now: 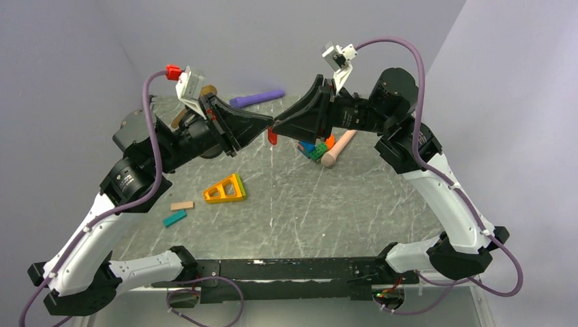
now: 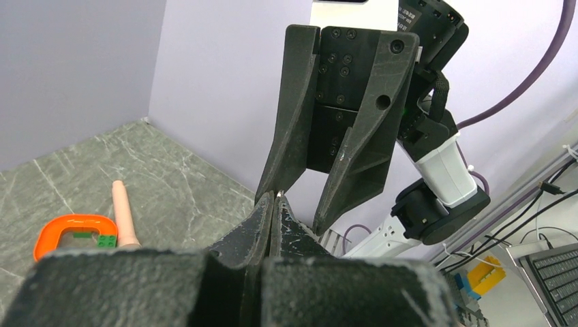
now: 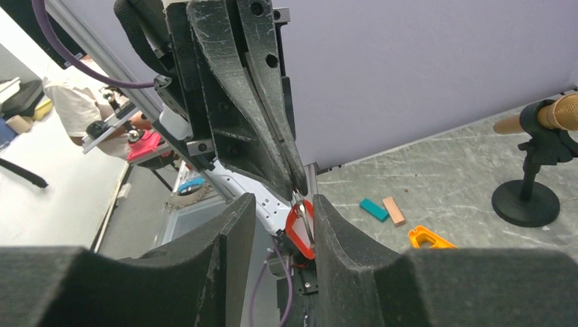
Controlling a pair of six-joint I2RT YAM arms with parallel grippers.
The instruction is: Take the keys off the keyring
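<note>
Above the bench (image 1: 320, 211), toward 12 o'clock from its middle, the two claws meet tip to tip in the air. The left claw (image 2: 272, 204) is closed tight. It appears to pinch the thin wire keyring (image 3: 304, 212), and the small red key (image 3: 298, 231) hangs from that wire just under the claw's tip. The right claw (image 3: 283, 208) has its jaws parted, one finger on each side of the key; whether either finger touches it I cannot tell.

I judge the step in hand to be the pulling-off itself: one claw anchors the ring while the other lines up on the key. Next, the right claw needs to close on the red piece and draw it along and off the wire toward 3 o'clock, with the left gripping firm. A slip would drop the key.

Room is fair, and nothing lies directly beneath the claws. Other things lie around the bench:
- The orange loop (image 2: 51, 235) with its blocks and a pink cylinder (image 1: 339, 148) lie near at 1 o'clock.
- A yellow triangle (image 1: 219, 197) sits at 9 o'clock.
- A teal block (image 1: 174, 218) and a tan block (image 1: 182, 205) sit at 8 o'clock.
- A purple cylinder (image 1: 257, 99) lies by the far edge at 11 o'clock, where the walls close in.
</note>
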